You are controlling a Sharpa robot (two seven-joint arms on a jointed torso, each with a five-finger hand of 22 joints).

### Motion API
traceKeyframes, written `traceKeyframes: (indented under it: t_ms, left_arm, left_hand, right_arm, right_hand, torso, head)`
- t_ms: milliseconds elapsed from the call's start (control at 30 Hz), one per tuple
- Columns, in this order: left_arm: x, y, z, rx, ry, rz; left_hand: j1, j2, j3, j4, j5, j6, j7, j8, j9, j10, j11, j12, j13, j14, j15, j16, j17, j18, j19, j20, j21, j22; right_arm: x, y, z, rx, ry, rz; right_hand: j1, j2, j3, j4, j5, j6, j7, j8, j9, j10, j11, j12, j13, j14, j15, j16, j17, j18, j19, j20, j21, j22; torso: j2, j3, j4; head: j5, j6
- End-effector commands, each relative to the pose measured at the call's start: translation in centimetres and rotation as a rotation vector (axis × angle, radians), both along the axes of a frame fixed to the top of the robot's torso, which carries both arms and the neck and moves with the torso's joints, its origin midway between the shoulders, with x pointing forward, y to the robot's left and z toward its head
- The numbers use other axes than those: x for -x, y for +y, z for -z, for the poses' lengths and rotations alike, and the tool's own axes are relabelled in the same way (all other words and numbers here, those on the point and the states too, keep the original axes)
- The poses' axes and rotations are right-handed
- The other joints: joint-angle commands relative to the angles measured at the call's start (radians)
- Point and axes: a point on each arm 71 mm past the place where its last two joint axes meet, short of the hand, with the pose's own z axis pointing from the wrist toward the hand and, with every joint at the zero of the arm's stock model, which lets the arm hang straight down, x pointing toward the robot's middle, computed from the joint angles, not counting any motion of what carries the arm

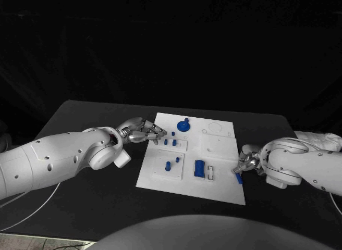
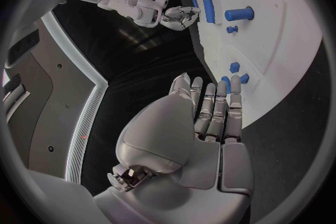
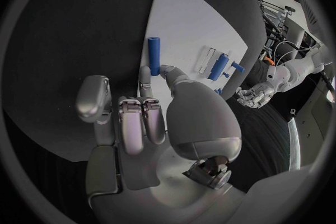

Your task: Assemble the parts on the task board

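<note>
A white task board (image 1: 216, 187) lies on the black surface (image 1: 81, 114). The left robot hand (image 1: 141, 132) hovers empty, fingers extended, at the board's left edge. The right robot hand (image 1: 247, 161), fingers curled, holds a blue cylinder (image 1: 238, 178).

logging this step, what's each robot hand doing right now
Left robot hand: open, fingers straight, holding nothing, at the task board edge.
Right robot hand: closed, holding the blue cylinder.

White task board (image 1: 216, 188) on a black table (image 1: 88, 203). The parts on it are blue: a cylinder (image 1: 238, 178), a block (image 1: 199, 167), small pegs (image 1: 169, 139), a knob (image 1: 183, 125). Arms (image 1: 51, 161) white, hands silver: left hand (image 1: 143, 131), right hand (image 1: 247, 161).
</note>
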Motion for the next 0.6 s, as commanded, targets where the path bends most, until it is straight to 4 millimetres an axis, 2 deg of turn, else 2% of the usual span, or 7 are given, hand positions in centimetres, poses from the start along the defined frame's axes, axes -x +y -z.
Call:
traceKeyframes:
  t_ms: [33, 400, 600]
  left_arm:
    - [0.1, -0.2, 0.0, 0.005, 0.005, 0.013]
    - [0.0, -0.3, 0.0, 0.002, 0.009, 0.015]
    - [0.0, -0.3, 0.0, 0.001, 0.010, 0.015]
  left_hand:
    - [0.010, -0.002, 0.007, 0.000, 0.007, 0.000, 0.003, 0.006, 0.001, 0.002, 0.002, 0.006, -0.001, -0.001, 0.001, 0.006, -0.002, 0.014, 0.006, 0.001, -0.003, 0.001]
    - [0.010, -0.002, 0.007, 0.000, 0.007, 0.000, 0.003, 0.006, 0.001, 0.002, 0.002, 0.006, -0.001, -0.001, 0.001, 0.006, -0.002, 0.014, 0.006, 0.001, -0.003, 0.001]
    - [0.010, -0.002, 0.007, 0.000, 0.007, 0.000, 0.003, 0.006, 0.001, 0.002, 0.002, 0.006, -0.001, -0.001, 0.001, 0.006, -0.002, 0.014, 0.006, 0.001, -0.003, 0.001]
  right_arm:
    - [1.2, -0.2, 0.7, -0.046, 0.089, 0.061]
    - [0.9, 0.9, -1.5, -0.174, 0.149, 0.123]
    - [0.7, 1.9, -1.6, -0.233, 0.195, 0.150]
  right_hand:
    - [-0.014, -0.005, 0.037, -0.028, 0.005, -0.001, -0.006, -0.062, -0.240, 0.106, 0.001, 0.004, 0.263, 0.102, 0.003, 0.003, 0.263, 0.016, -0.004, -0.002, -0.007, 0.119]
    - [-0.030, -0.006, 0.046, -0.029, -0.006, -0.005, -0.005, -0.065, -0.233, 0.106, 0.001, 0.004, 0.263, 0.102, 0.003, 0.003, 0.263, 0.016, -0.002, -0.003, -0.009, 0.119]
    - [-0.044, -0.005, 0.051, -0.026, -0.012, -0.010, -0.003, -0.069, -0.229, 0.106, 0.002, 0.004, 0.263, 0.102, 0.004, 0.003, 0.263, 0.017, -0.003, -0.002, -0.016, 0.118]
  torso:
    - [-0.001, 0.0000, 0.0006]
    - [0.000, 0.0002, 0.0005]
    - [0.000, 0.0003, 0.0009]
  head:
    - [-0.001, 0.000]
    - [-0.008, 0.000]
    - [-0.007, 0.000]
